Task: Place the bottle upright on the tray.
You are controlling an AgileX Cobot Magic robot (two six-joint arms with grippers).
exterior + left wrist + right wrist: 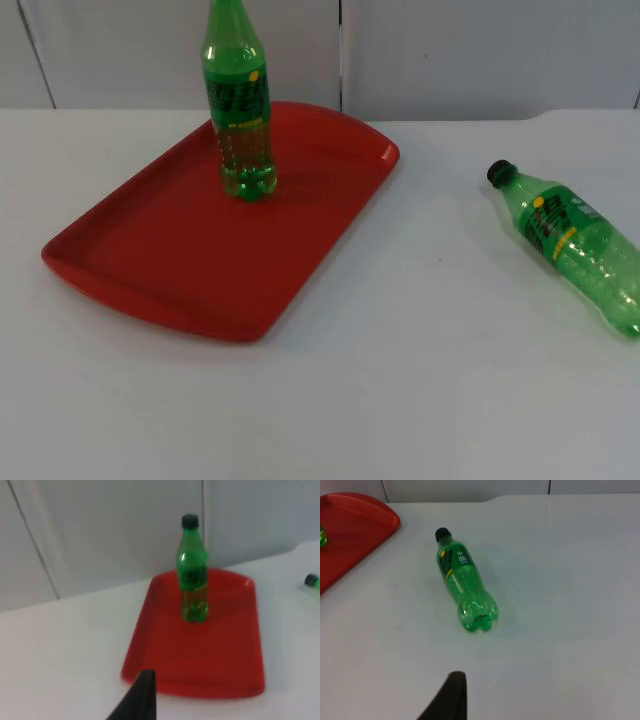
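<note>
One green bottle point(238, 100) with a black cap stands upright on the far part of the red tray point(150, 260). The left wrist view shows that bottle point(192, 577) standing on the tray point(200, 665). My left gripper point(140, 700) is held back beyond the tray's short end, well apart from the bottle. A second green bottle point(575, 240) lies on its side on the table at the right, its cap pointing toward the tray. My right gripper point(450, 695) is held back a short way from this lying bottle's point(462, 582) base, touching nothing.
The grey partition wall point(450, 50) closes the table's far edge just behind the tray. White table top point(420, 380) stretches between the tray and the lying bottle and across the front. A corner of the tray point(355, 525) lies beyond the lying bottle's cap.
</note>
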